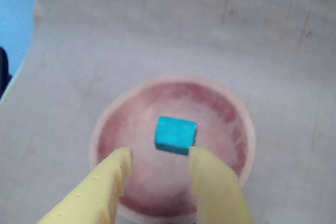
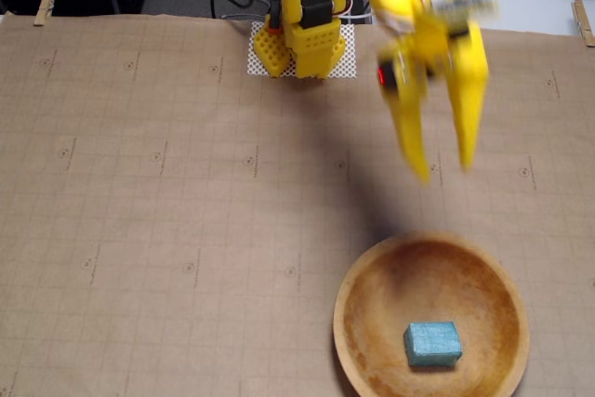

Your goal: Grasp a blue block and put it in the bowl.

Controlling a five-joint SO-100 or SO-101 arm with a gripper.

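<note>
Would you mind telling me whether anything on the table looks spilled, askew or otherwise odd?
Nothing stands out. The blue block lies inside the bowl, which sits upright on the paper-covered table. The gripper hangs open above the bowl, holding nothing.

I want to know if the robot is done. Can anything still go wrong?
Not much. The blue block already lies inside the bowl, and the open gripper hangs above it, apart from both. If the arm dipped low, the fingers might bump the rim and shift the bowl on the paper-covered table.
</note>
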